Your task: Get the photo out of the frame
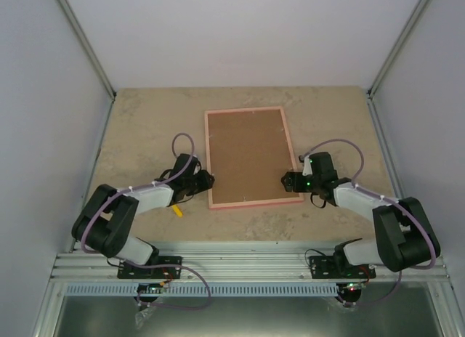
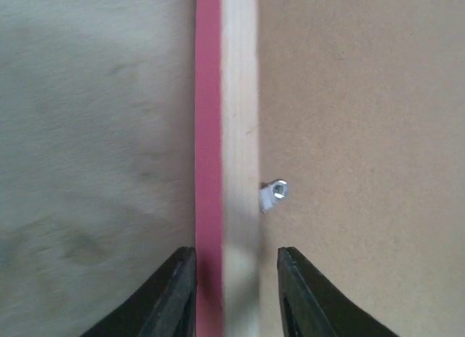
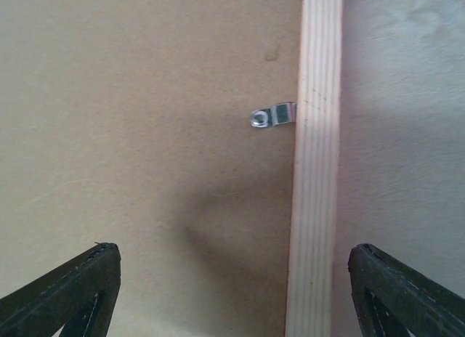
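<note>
White panel walls [image 1: 240,32] box in a beige stone-look desk [image 1: 145,126], with a ribbed aluminium mounting rail [image 1: 247,261] along the near edge carrying both arm bases.

Thin bright pink rectangular picture frame [image 1: 243,110] lies flat mid-desk, back side up, long axis running away from the arms. The brown fibreboard backing board [image 1: 247,155] fills it.

Left gripper [image 2: 237,253] sits at the frame's left rail near the near-left corner. Its jaws are narrow and straddle the rail: one finger is at the pink outer edge, the other just over the board. The gap is a touch wider than the rail, and nothing is held. A small silver metal tab [image 2: 274,194] sits on the board just ahead of it.

Right gripper [image 3: 234,253] is at the right rail near the near-right corner, jaws spread wide, one finger over the board and one over bare desk, holding nothing. A second silver tab [image 3: 272,115] reaches from the rail onto the board ahead.

Small yellow piece [image 1: 176,210] lies on the desk beside the left arm; I can't tell what it is.
</note>
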